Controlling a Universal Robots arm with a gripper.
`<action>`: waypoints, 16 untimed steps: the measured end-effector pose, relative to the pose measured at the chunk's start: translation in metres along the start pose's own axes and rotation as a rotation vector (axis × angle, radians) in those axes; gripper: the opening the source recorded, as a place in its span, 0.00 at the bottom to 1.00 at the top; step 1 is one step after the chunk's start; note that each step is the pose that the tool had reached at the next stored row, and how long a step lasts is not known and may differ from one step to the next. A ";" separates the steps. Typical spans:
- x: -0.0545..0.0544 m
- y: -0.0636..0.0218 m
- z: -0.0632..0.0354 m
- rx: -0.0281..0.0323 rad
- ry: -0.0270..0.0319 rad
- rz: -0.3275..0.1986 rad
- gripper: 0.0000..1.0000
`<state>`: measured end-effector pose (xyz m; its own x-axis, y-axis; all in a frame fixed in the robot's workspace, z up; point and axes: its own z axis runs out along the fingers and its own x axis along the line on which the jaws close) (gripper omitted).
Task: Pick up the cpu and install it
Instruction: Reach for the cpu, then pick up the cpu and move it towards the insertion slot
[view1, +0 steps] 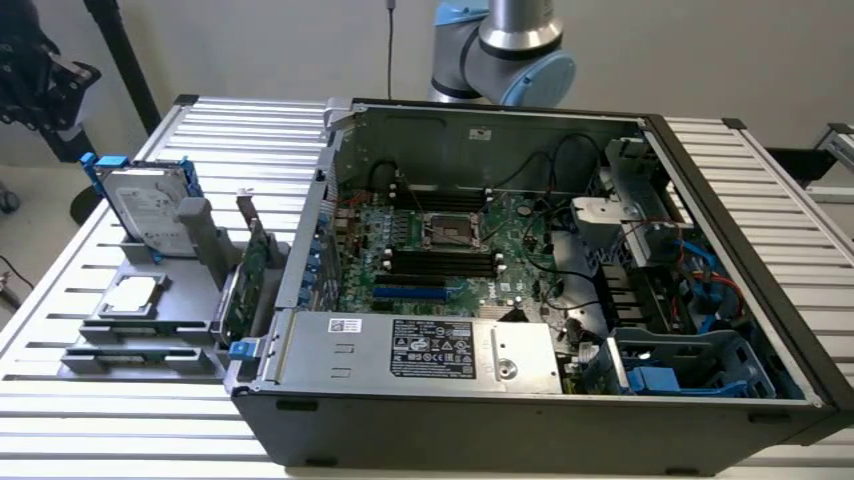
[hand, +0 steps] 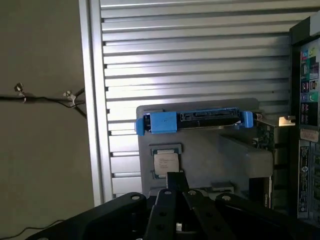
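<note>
I see a dull silver metal top on the cpu (hand: 165, 164). The stand (hand: 210, 155) looks like matt grey plastic. The table (hand: 200, 50) is ribbed bare metal with a soft sheen. The hard drive (view1: 144, 210) is silvery metal, its rails (hand: 162, 121) smooth blue plastic. My tool (hand: 175, 185) is matt black.

Silver arm (view1: 518, 25) with pale blue joint caps (view1: 550, 76); black, screw-studded claw (hand: 175, 185).

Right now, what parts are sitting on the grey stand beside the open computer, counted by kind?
cpu: 1
hard drive: 1
green circuit card: 1
memory stick: 2
Total: 5
</note>
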<state>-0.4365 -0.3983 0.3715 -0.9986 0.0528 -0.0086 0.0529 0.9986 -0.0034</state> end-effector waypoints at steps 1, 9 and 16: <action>0.001 0.0001 0.0001 0.0081 0.0001 -0.007 0.11; 0.002 0.0005 0.0005 0.0186 0.0004 -0.033 0.11; 0.002 0.0005 0.0005 0.0186 0.0003 -0.040 0.11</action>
<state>-0.4388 -0.3977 0.3710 -0.9999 0.0126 -0.0078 0.0128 0.9997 -0.0223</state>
